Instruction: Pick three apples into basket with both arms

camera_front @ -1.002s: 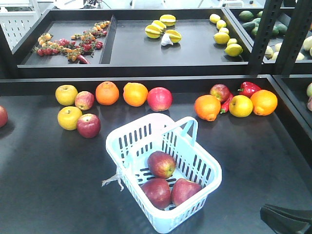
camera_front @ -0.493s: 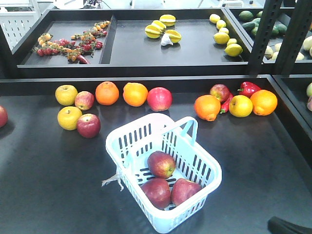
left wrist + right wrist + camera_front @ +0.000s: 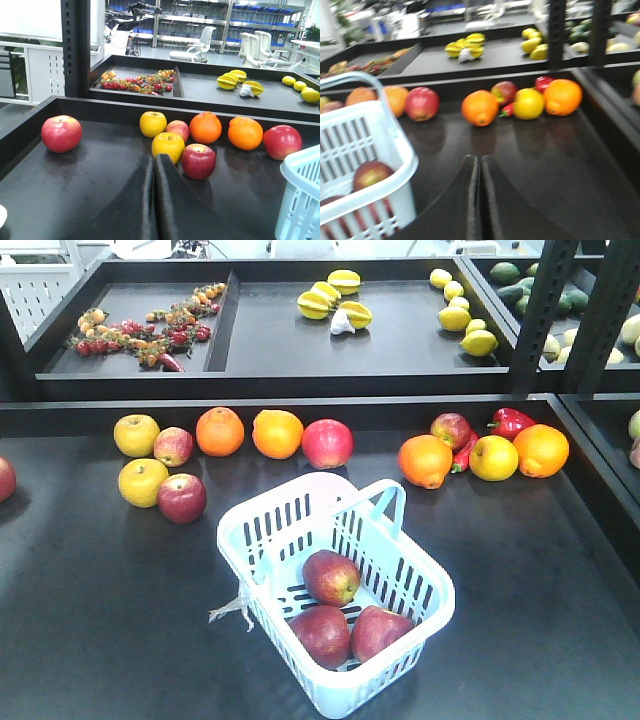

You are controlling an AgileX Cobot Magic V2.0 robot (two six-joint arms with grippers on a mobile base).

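Three dark red apples lie in the pale blue basket [image 3: 244, 550] at the front middle: one [image 3: 331, 577] at the back, one [image 3: 321, 635] front left, one [image 3: 380, 631] front right. The basket also shows in the left wrist view [image 3: 303, 195] and the right wrist view [image 3: 362, 145], with an apple [image 3: 370, 174] inside. My left gripper [image 3: 153, 159] is shut and empty, left of the basket. My right gripper [image 3: 480, 160] is shut and empty, right of the basket. Neither gripper shows in the front view.
Along the back wall lie yellow apples [image 3: 136, 434], oranges [image 3: 220, 431], red apples [image 3: 327, 443], and to the right an orange [image 3: 426, 461] and red pepper [image 3: 510, 421]. A red apple [image 3: 182, 498] lies left of the basket. A raised shelf [image 3: 300, 340] holds more fruit.
The right arm's dark tip at the bottom right corner of the front view has drawn back out of view. The basket and apples have not moved.
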